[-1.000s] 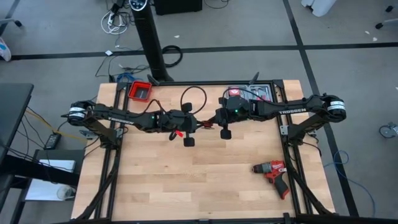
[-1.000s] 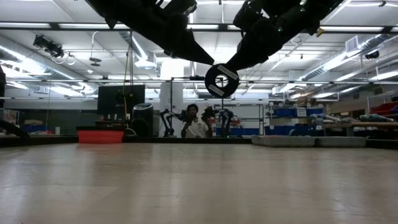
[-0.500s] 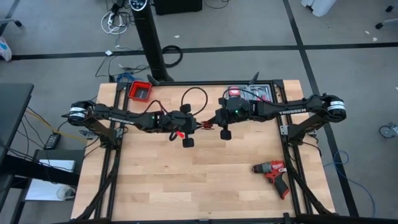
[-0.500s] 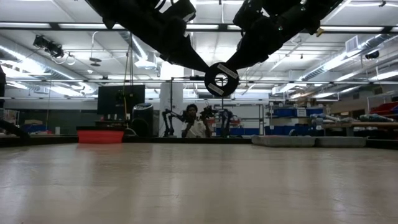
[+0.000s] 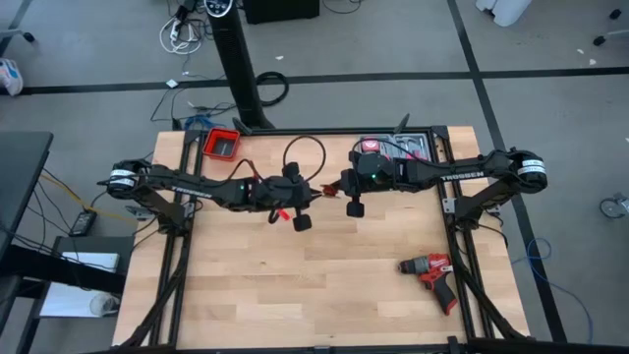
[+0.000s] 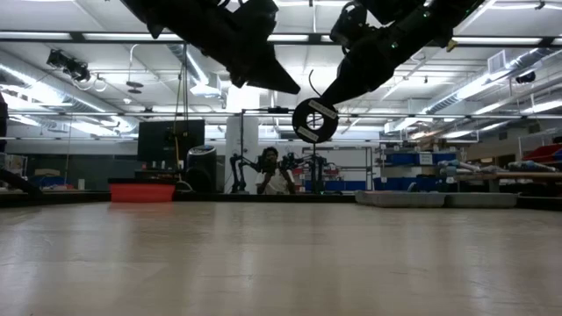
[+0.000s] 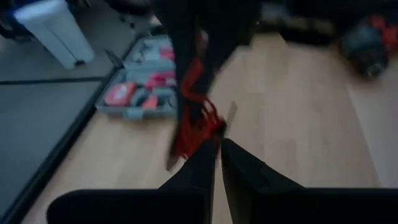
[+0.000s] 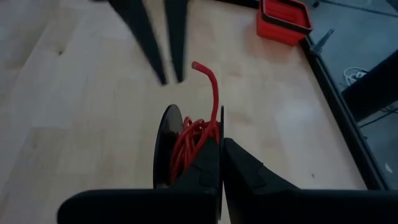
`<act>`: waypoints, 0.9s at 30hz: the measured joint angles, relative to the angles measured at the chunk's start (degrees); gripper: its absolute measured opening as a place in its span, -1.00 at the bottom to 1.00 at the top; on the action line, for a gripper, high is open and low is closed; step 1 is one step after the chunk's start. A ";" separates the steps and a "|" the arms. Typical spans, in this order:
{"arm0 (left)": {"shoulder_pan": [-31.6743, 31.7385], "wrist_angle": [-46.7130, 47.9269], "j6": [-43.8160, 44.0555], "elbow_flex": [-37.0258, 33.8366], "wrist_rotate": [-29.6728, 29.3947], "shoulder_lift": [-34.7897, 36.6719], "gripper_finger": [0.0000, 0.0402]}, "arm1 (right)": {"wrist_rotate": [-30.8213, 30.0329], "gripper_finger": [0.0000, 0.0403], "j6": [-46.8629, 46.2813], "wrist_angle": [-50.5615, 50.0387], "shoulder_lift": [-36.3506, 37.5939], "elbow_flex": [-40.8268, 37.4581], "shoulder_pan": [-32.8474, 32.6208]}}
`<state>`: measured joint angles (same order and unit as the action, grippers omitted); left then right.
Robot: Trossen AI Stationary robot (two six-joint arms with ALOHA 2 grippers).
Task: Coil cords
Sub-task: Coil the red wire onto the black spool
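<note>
Above mid-table, my right gripper [image 8: 219, 163] clamps the black spool of red cord [image 8: 189, 140], the cord's free end pointing toward twelve o'clock; my left gripper [image 7: 217, 146] holds nothing near that end.

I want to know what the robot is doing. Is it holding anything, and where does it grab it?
Yes. The right gripper is shut on the red wire's black spool, pinching its rim. The left gripper is close to the same wire but clear of it; it grips nothing.
</note>
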<state>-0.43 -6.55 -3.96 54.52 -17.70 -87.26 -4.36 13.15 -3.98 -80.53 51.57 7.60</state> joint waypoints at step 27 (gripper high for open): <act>-0.04 -10.68 -10.85 0.02 0.91 -0.28 -0.53 | 1.55 -0.99 0.57 0.38 0.00 0.00 -0.50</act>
<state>-0.47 -17.23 -14.81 54.54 -16.80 -87.55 -2.81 13.72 -3.60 -80.53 51.57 7.09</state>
